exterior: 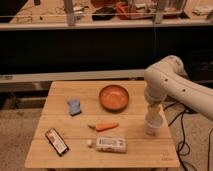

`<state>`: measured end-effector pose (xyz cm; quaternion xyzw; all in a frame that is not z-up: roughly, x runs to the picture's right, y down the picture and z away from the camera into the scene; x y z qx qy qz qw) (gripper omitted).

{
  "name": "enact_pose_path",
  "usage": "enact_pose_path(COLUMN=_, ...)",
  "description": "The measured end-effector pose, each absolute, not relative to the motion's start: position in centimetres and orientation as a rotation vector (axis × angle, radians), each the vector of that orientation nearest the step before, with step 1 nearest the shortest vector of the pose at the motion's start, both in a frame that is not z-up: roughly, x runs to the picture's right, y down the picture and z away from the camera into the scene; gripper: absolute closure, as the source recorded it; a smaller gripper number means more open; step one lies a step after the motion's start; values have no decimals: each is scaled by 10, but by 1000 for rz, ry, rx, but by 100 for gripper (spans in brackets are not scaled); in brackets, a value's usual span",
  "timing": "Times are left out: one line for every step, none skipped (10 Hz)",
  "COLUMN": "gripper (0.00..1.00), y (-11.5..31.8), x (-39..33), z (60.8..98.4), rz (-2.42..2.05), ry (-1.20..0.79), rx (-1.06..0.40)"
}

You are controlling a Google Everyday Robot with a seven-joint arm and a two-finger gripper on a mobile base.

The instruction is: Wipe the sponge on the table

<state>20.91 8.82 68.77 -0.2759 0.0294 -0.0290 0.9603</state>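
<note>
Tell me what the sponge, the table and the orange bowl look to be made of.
The sponge looks like soft foam: matte, light blue, with slightly uneven edges. The table looks like pale wood, possibly bamboo, with visible slat seams and a low sheen. The orange bowl is smooth and evenly coloured, so plastic or glazed ceramic; I cannot tell which. The gripper hangs over the white cup at the table's right side.

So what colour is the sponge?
The sponge is light blue, camera view; the gripper is over the white cup.
</note>
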Motion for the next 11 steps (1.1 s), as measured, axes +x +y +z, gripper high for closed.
enact_pose_path(gripper=20, y=88, x=206, z=688, rz=-68, ry=66, rx=-561)
enact_pose_path(gripper=20, y=87, x=196, z=689, rz=-81, ry=68, rx=-560)
enact_pose_path(gripper=20, y=85, x=183, z=690, rz=-93, ry=68, rx=-557)
enact_pose_path(gripper=20, y=79, x=160, z=694, rz=-112, ry=64, rx=-550)
enact_pose_path(gripper=20, y=76, x=146, z=696, rz=-128, ry=62, rx=-546)
enact_pose_path(gripper=20, y=74, x=136, z=697, rz=-142, ry=63, rx=-543)
enact_pose_path(gripper=20, y=72, x=131, z=699, rz=-160, ry=62, rx=-539)
enact_pose_path(gripper=20, y=70, x=128, z=702, rz=-191, ry=49, rx=-533)
enact_pose_path(gripper=20, y=68, x=125, z=704, rz=-207, ry=41, rx=-527)
enact_pose_path(gripper=20, y=68, x=116, z=706, rz=-234, ry=32, rx=-523)
enact_pose_path(gripper=20, y=68, x=104, z=707, rz=-265, ry=22, rx=-517)
